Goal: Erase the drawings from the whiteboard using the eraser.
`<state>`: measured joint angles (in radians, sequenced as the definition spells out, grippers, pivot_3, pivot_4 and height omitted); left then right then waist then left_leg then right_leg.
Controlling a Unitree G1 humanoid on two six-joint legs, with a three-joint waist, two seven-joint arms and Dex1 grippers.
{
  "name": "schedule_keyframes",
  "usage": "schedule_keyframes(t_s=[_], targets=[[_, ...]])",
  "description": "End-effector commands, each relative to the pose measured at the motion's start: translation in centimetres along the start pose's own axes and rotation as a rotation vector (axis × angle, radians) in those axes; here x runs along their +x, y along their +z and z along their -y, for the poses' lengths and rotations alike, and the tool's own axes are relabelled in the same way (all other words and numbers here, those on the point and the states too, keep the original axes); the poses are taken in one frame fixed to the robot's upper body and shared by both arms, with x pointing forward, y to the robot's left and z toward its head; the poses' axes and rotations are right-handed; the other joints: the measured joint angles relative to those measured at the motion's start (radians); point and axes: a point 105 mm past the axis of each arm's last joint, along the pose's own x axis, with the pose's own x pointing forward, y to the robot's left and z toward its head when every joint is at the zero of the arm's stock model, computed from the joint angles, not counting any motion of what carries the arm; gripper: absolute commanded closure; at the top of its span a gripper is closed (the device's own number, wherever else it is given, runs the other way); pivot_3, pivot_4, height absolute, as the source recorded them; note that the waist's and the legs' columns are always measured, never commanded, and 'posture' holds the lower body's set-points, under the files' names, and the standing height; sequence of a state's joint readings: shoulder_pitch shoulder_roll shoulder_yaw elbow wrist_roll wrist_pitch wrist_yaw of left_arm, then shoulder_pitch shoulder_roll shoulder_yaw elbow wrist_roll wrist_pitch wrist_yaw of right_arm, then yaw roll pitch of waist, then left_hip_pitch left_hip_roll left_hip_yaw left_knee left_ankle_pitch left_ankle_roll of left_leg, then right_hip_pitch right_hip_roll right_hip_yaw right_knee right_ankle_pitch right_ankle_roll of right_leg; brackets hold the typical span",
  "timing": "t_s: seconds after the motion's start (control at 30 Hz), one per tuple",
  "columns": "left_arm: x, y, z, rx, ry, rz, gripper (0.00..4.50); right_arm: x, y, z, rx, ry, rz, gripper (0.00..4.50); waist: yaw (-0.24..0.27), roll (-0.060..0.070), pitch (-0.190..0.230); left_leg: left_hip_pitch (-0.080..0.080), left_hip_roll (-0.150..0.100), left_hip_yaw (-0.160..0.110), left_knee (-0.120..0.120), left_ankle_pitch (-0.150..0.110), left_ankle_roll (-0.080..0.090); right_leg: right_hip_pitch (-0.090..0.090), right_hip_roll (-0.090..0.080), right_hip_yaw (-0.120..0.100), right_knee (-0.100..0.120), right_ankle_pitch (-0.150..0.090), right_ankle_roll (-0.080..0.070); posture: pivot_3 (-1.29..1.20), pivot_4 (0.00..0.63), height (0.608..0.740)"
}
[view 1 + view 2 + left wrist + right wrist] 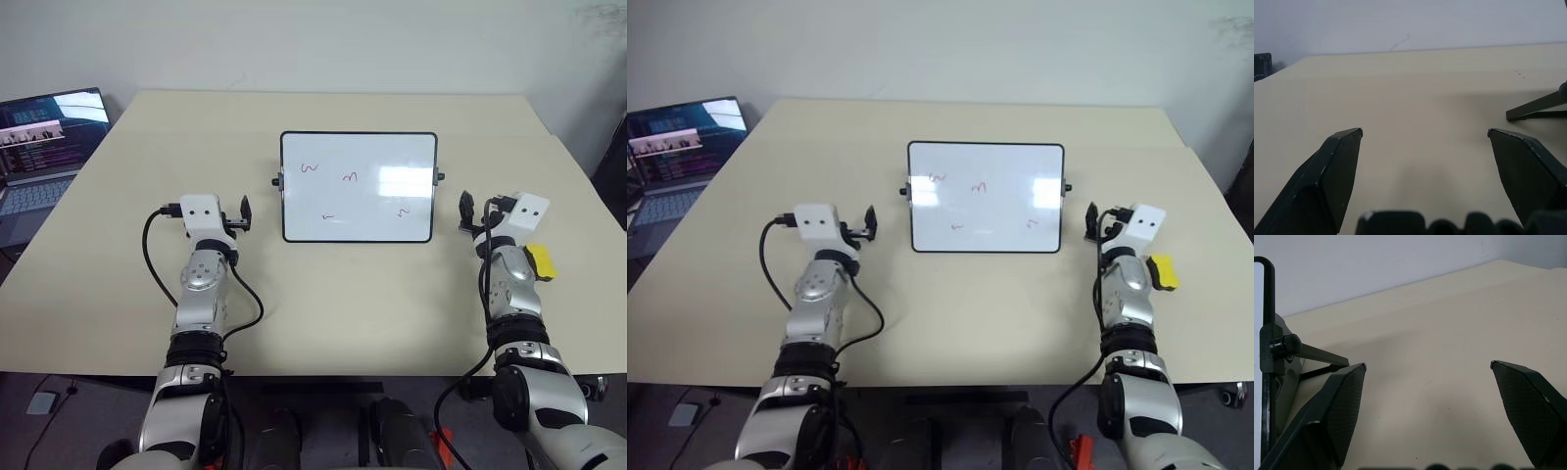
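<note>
Grippers come first, the left gripper (pixel 244 213) and right gripper (pixel 468 211) both wide and empty, perhaps poised to start, the small yellow-and-black block eraser (pixel 541 260) beside the right arm, the black-framed whiteboard (pixel 359 186) with red squiggle drawings (pixel 351 177) propped between them on the beige table (pixel 323 294), an open laptop (pixel 44 147) far left.

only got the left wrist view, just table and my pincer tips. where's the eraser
Observer: The eraser lies on the table, beside the right forearm on its outer side.
Operator: is anything holding it
Observer: No. The right pincer is open with nothing between its fingers.
Operator: and the whiteboard
Observer: The whiteboard stands propped at mid-table, between the two arms, with small drawings on it.
Operator: what's off to my left
Observer: A laptop, open at the table's left edge.
</note>
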<state>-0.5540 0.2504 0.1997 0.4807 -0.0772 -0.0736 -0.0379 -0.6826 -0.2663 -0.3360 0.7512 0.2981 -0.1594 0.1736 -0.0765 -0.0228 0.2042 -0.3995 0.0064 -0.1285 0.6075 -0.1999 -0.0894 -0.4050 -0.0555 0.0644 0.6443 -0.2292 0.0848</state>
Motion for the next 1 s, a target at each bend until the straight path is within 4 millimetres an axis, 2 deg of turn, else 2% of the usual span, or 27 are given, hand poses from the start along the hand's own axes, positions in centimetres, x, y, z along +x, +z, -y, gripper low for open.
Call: schedule_keyframes(t_s=[0.03,0.23,0.43,0.87,1.0], targets=[[0.3,1.8,0.0,0.012,-0.012,0.069,0.00,0.4,1.8,0.1,0.010,-0.001,0.064,0.03,0.000,0.000,0.000,0.000,0.000,0.000,0.000,0.000,0.000,0.000,0.000,0.000,0.000,0.000,0.000,0.00,0.150,0.740],[0.4,1.3,0.5,-0.006,-0.038,0.033,0.00,0.4,1.8,0.0,0.012,0.003,0.062,0.03,0.000,0.000,0.000,0.000,0.000,0.000,0.000,0.000,0.000,0.000,0.000,0.000,0.000,0.000,0.000,0.00,0.150,0.740],[0.4,2.5,0.5,-0.014,-0.035,0.066,0.00,0.6,1.9,-0.2,0.016,0.017,0.062,0.03,0.000,0.000,0.000,0.000,0.000,0.000,0.000,0.000,0.000,0.000,0.000,0.000,0.000,0.000,0.000,0.00,0.150,0.740],[0.0,2.3,0.7,-0.043,-0.030,0.034,0.00,0.0,2.0,-0.2,-0.005,0.027,0.057,0.03,0.000,0.000,0.000,0.000,0.000,0.000,0.000,0.000,0.000,0.000,0.000,0.000,0.000,0.000,0.000,0.00,0.150,0.740],[0.1,2.9,0.5,-0.046,-0.035,0.040,0.00,-0.3,2.2,-0.4,-0.002,0.037,0.055,0.03,0.000,0.000,0.000,0.000,0.000,0.000,0.000,0.000,0.000,0.000,0.000,0.000,0.000,0.000,0.000,0.00,0.150,0.740]])
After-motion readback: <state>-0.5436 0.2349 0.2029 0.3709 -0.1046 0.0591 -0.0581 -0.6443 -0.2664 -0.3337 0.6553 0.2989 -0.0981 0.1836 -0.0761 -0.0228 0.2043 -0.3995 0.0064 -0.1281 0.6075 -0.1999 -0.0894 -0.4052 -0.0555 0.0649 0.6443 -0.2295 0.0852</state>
